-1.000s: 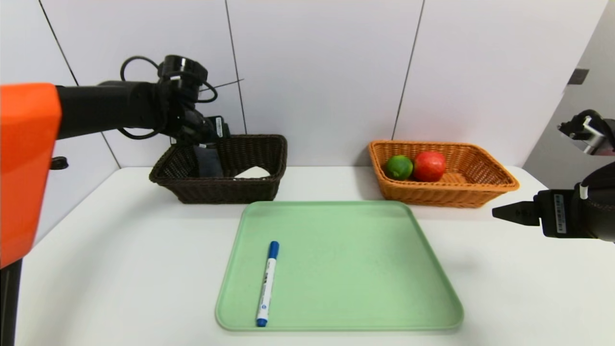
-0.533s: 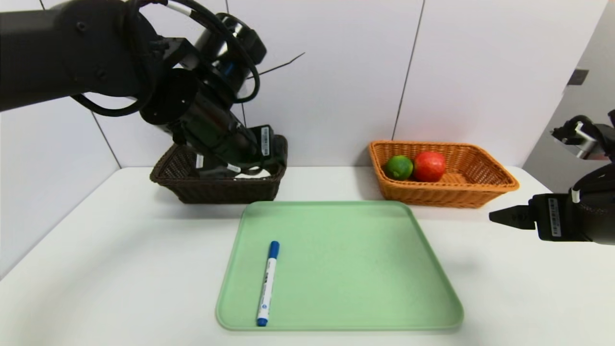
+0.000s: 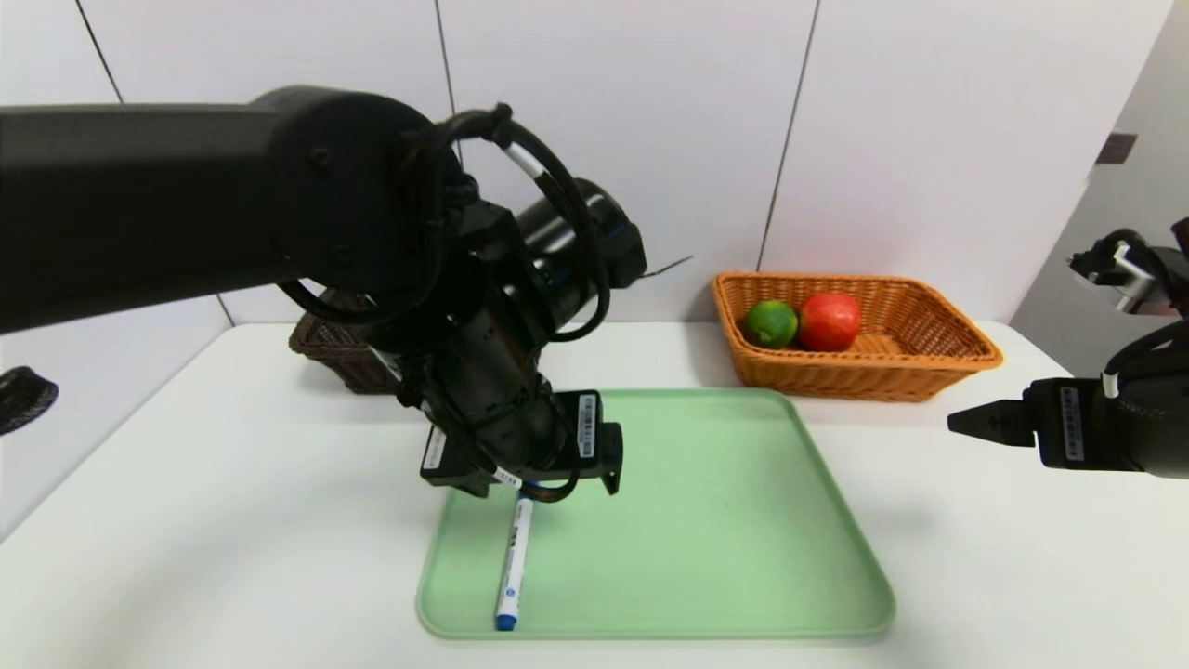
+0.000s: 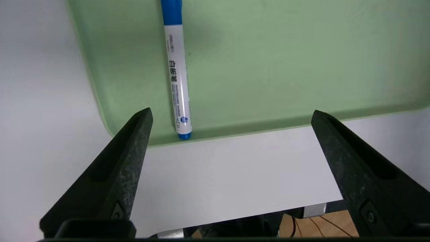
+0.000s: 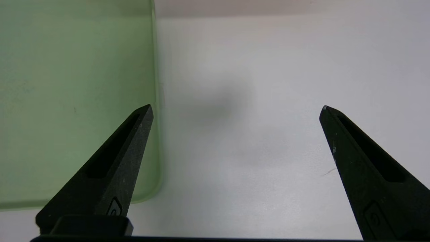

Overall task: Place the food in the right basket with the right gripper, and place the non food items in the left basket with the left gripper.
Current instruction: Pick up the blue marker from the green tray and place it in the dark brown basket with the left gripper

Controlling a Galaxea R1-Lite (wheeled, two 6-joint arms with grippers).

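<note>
Hovering above the near-left part of the green tray (image 3: 706,520), the left gripper (image 4: 231,117) points down at the marker (image 3: 513,562) with its fingers (image 4: 124,161) spread wide apart and nothing between them. The marker, white with a blue cap and a blue tip, lies flat on the tray along its left side, its tip just beside the tray's near rim; in the head view the arm hides its capped end. In the left wrist view the marker lies close to one finger rather than centred in the gap, and nothing touches it. The left basket (image 3: 339,351), dark brown wicker, stands at the back left of the white desk (image 3: 232,520); the left arm hides most of it, so its contents cannot be made out. The right basket (image 3: 929,358), orange-tan wicker, stands at the back right, close to the tray's far right corner. Inside it the green citrus fruit (image 3: 772,323) and the red apple (image 3: 829,321) sit side by side, touching, toward its left end. The right gripper (image 5: 235,111) hangs over bare desk just beside the tray's right edge, its fingers (image 5: 114,168) also spread open and empty.
</note>
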